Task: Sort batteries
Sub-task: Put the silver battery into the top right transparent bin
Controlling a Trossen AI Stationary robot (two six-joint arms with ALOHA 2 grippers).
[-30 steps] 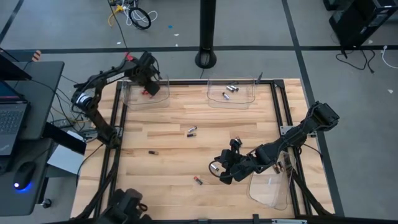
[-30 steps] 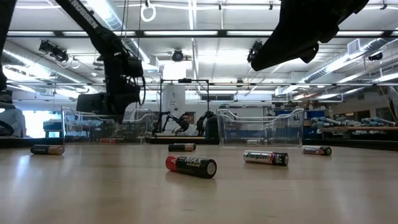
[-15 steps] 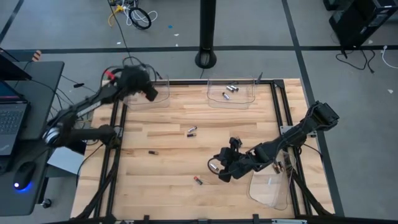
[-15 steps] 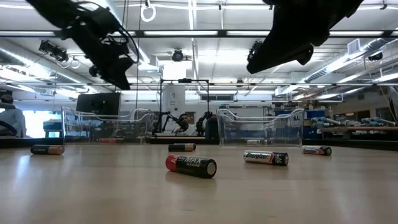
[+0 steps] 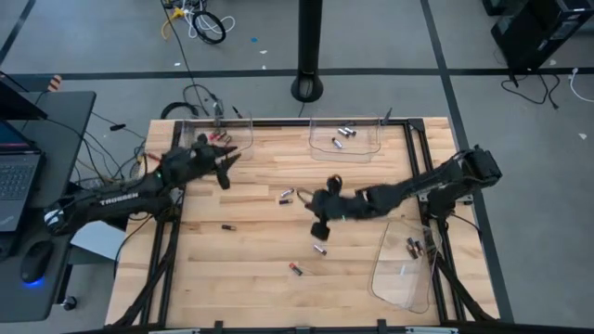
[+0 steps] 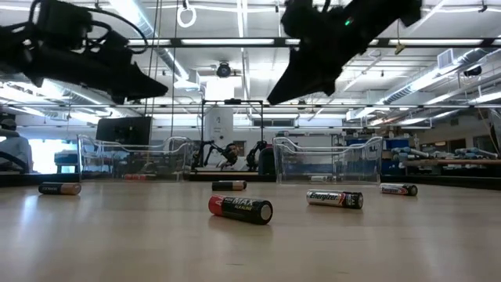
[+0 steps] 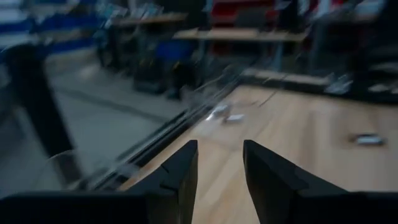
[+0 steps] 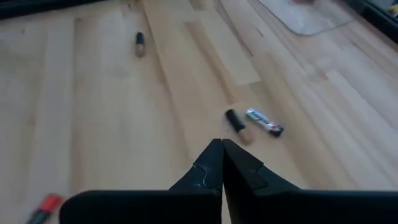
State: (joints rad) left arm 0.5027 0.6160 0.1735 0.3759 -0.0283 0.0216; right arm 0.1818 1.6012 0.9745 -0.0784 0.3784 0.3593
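Seen from above, batteries (image 5: 287, 195) lie scattered mid-table (image 5: 241, 269), others in a clear tray (image 5: 345, 139) at its far edge. The right gripper (image 5: 316, 216), jaws clenched empty, hovers nearby. The left gripper (image 5: 226, 163), jaws parted, is sharp in its wrist view.

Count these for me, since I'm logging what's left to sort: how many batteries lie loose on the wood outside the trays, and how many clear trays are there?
Loose batteries: 6
Clear trays: 3
Total: 9
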